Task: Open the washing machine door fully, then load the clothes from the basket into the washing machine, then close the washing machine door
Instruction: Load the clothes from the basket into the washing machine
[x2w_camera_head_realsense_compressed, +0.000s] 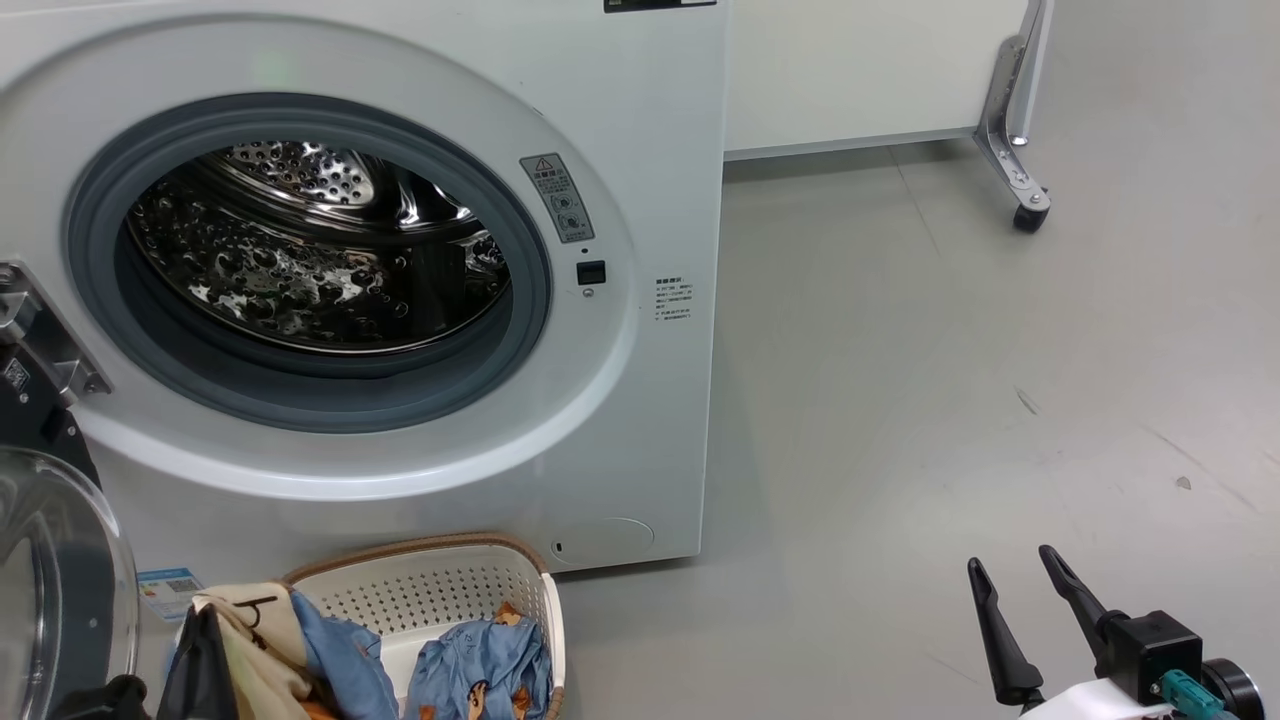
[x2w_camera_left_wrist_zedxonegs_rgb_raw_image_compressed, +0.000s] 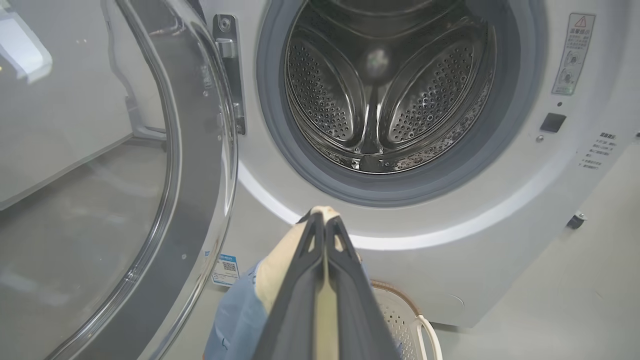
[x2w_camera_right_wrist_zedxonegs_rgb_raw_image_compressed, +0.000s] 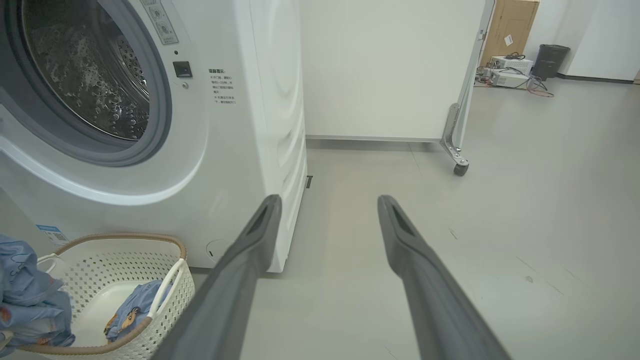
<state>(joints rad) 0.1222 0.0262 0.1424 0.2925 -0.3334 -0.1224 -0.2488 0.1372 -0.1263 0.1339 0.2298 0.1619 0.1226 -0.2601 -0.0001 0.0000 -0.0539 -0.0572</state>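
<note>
Mid-load at the washing machine (x2w_camera_head_realsense_compressed: 650, 150): left gripper (x2w_camera_left_wrist_zedxonegs_rgb_raw_image_compressed: 325, 216) clenched on the clothes (x2w_camera_left_wrist_zedxonegs_rgb_raw_image_compressed: 277, 265), pinching a cream piece with light blue cloth hanging beneath it, just above the basket (x2w_camera_left_wrist_zedxonegs_rgb_raw_image_compressed: 400, 312). Straight ahead of and above that gripper, the steel drum (x2w_camera_left_wrist_zedxonegs_rgb_raw_image_compressed: 430, 95) ringed by its grey gasket (x2w_camera_left_wrist_zedxonegs_rgb_raw_image_compressed: 400, 189); off to that gripper's left, the washing machine door (x2w_camera_left_wrist_zedxonegs_rgb_raw_image_compressed: 195, 190) standing wide open. Below and to its right, more blue printed cloth lying on the basket's bottom. Well off to the right of all this, right gripper (x2w_camera_head_realsense_compressed: 1010, 562) released, jaws spread wide, grasping nothing above the grey floor (x2w_camera_head_realsense_compressed: 900, 400). Likely step in hand: carrying the bundle into the drum. To do it well: raise high enough for the trailing blue cloth to clear the lower gasket lip, push deep past that lip before letting go, keep wide of the door's glass on the left, and watch for cloth draped over the gasket, liable to jam the door at closing time.
</note>
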